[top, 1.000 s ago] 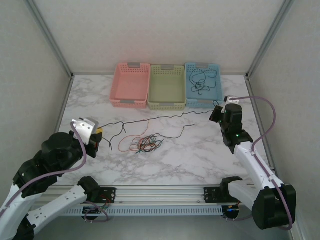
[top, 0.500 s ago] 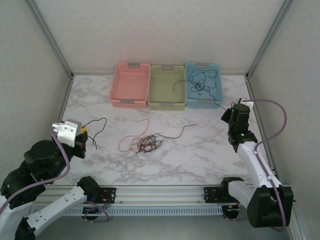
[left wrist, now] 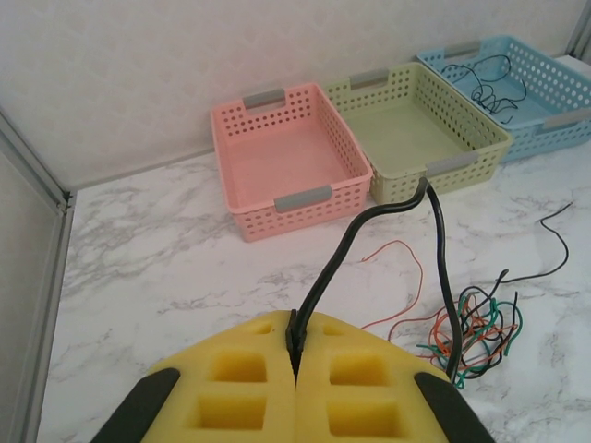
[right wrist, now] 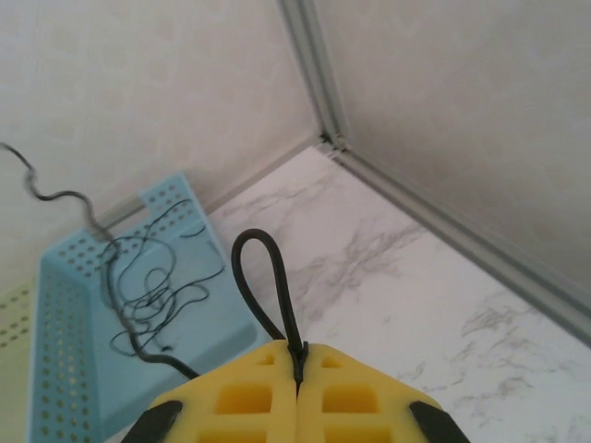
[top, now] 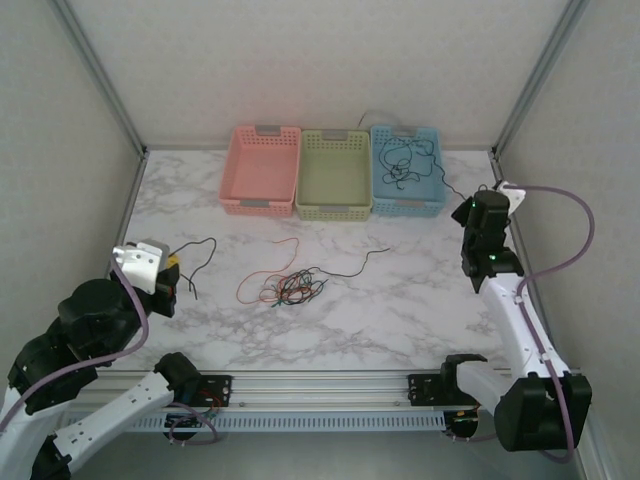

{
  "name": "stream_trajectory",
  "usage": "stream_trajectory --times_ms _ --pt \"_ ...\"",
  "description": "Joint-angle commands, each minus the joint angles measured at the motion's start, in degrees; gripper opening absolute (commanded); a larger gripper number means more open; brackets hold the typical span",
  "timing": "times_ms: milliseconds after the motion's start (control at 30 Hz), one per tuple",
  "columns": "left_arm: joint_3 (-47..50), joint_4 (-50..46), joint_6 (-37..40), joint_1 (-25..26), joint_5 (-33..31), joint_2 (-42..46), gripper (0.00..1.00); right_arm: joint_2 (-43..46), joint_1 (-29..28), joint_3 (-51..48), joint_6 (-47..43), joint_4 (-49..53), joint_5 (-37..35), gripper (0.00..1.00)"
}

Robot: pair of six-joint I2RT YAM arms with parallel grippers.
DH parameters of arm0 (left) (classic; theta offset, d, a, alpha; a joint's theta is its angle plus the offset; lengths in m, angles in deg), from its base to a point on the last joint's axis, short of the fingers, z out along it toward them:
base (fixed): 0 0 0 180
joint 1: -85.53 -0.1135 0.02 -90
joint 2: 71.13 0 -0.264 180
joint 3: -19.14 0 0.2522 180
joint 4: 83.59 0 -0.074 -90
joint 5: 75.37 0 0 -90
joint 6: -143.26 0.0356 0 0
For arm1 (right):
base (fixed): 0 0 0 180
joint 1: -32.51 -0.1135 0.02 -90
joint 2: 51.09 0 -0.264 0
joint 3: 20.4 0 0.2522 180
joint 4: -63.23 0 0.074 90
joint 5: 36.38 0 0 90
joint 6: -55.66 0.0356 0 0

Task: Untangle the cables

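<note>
Black cable (left wrist: 325, 277) was pinched in closed left gripper (left wrist: 295, 343), 9 o'clock, held apart from bundle (top: 292, 290) | right gripper (right wrist: 297, 371), 3 o'clock, was clamped on black strand (right wrist: 254, 234) trailing into blue basket (top: 408, 207).

right fingers (right wrist: 245, 392): swung right | black cable (right wrist: 285, 295): (now) trails into blue basket (top: 408, 206)

The table (top: 400, 310) is white marble veined in grey. The three baskets are pink (top: 262, 170), pale green (top: 335, 175) and light blue (top: 400, 207), each patterned with rows of small holes and trimmed with grey handles. The cables (top: 292, 288) are black, red, orange and green, and the foam pads (left wrist: 231, 378) of the left gripper (left wrist: 295, 360) and the right gripper (right wrist: 297, 374) are yellow.
</note>
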Motion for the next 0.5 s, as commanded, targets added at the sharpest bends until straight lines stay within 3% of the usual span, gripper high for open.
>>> stream_trajectory --times_ms 0,300,467 --pt "1.0 0.5 -0.9 -0.4 0.9 0.8 0.00 0.6 0.3 3.2 0.6 3.4 -6.8 0.00" --pt "2.4 1.5 -1.6 -0.4 2.2 0.9 0.00 -5.8 0.1 9.3 -6.5 10.0 -8.3 0.00" --pt "3.0 1.7 -1.9 -0.4 2.7 0.8 0.00 -8.9 -1.4 11.0 -10.0 10.4 -13.3 0.00"
